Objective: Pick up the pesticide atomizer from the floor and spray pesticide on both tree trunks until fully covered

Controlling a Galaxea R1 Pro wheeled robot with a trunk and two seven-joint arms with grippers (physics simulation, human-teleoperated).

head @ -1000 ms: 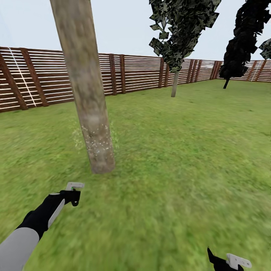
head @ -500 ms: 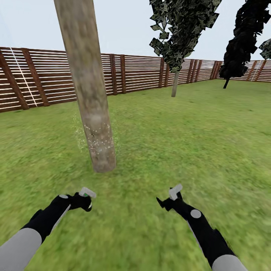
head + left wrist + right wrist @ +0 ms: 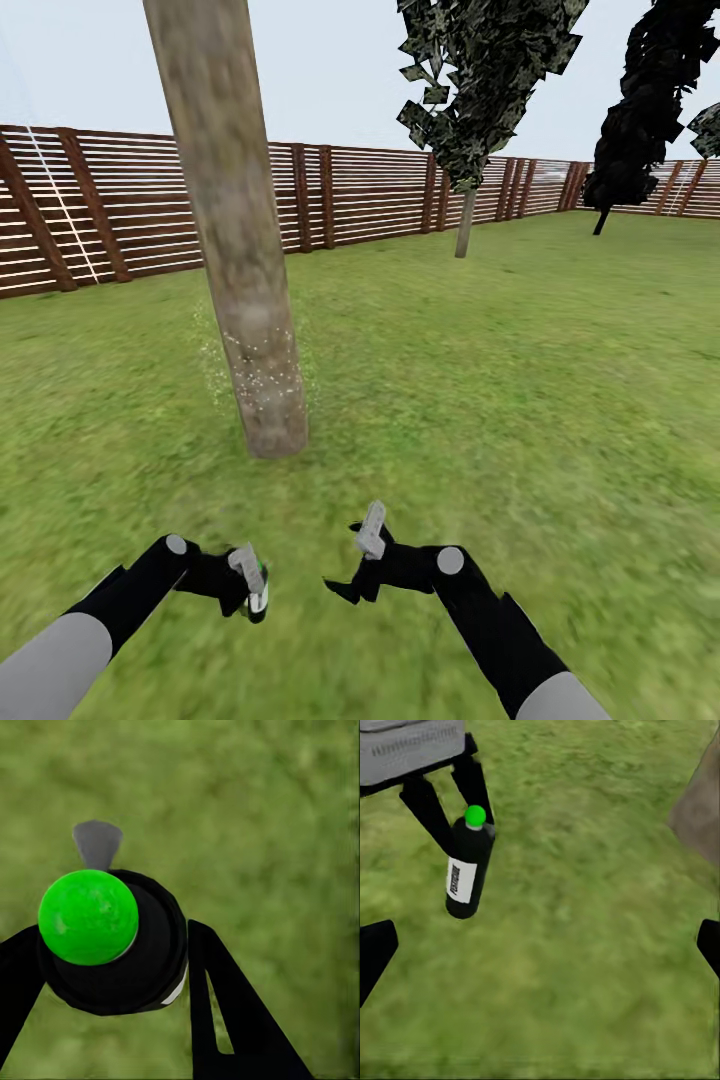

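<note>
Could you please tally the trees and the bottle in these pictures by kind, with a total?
Trees with pale mottled grey-brown trunks: 2 (near one, speckled white low down; far one by the brown slatted fence)
All-black trees with thin black trunks: 1
Black cylindrical bottles with a green cap and white label: 1, held in the left end effector
Total: 4

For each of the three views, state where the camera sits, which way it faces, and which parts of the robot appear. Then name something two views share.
Head view: on the head, facing forward and down over grass at the near trunk; both arms show.
Left wrist view: on the left arm, looking down onto the atomizer between the left gripper fingers.
Right wrist view: on the right arm, facing the atomizer in the left gripper; right fingertips at the edges.
Shared: the atomizer.
</note>
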